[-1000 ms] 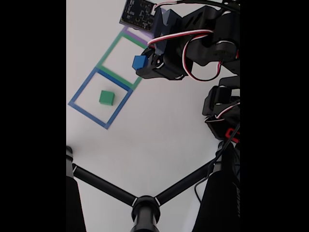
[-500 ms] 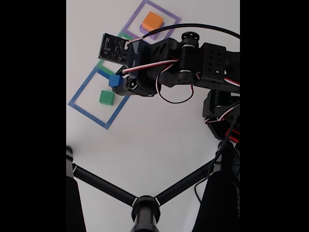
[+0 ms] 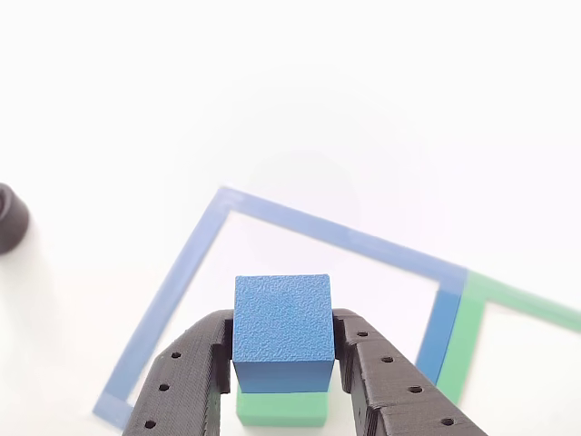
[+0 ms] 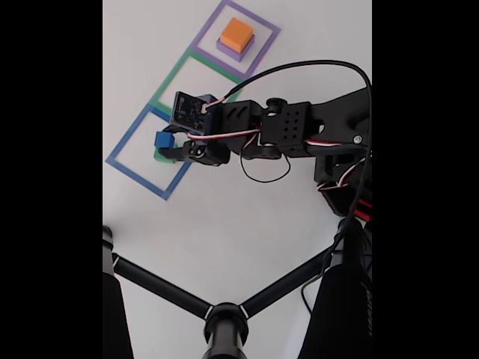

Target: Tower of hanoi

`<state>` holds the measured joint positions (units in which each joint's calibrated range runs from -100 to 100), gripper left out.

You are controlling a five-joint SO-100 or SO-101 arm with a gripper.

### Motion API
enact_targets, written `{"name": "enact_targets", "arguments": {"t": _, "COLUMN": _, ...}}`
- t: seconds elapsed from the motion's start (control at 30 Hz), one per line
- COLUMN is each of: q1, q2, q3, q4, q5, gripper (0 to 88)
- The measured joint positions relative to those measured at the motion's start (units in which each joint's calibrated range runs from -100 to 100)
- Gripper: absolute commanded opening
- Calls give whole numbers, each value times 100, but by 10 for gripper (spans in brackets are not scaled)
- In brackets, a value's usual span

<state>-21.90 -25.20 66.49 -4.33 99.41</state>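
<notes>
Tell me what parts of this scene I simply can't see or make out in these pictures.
- Green block: in the other view, mostly covered by the blue cube; whether the two touch is unclear.
- Green block in the fixed view: almost hidden behind the end effector.
- Purple block: the orange block covers most of it.
- Dark round thing: cut off by the left edge, unidentifiable.

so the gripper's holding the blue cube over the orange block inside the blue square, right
Not quite: the block under the blue cube is green, not orange. The other view shows the gripper holding the cube just above the green block, inside the blue square. In the fixed view the orange block sits on the purple one, far off.
</notes>
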Motion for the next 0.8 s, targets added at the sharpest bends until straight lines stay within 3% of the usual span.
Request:
{"name": "enact_targets", "arguments": {"t": 0.37, "q1": 57, "q2": 1334, "q3": 104, "q4": -1862, "q5": 0, "gripper": 36}}
{"name": "enact_targets", "arguments": {"t": 0.8, "q1": 131, "q2": 1933, "q3": 313, "q4": -2689, "q5": 0, "gripper": 37}}
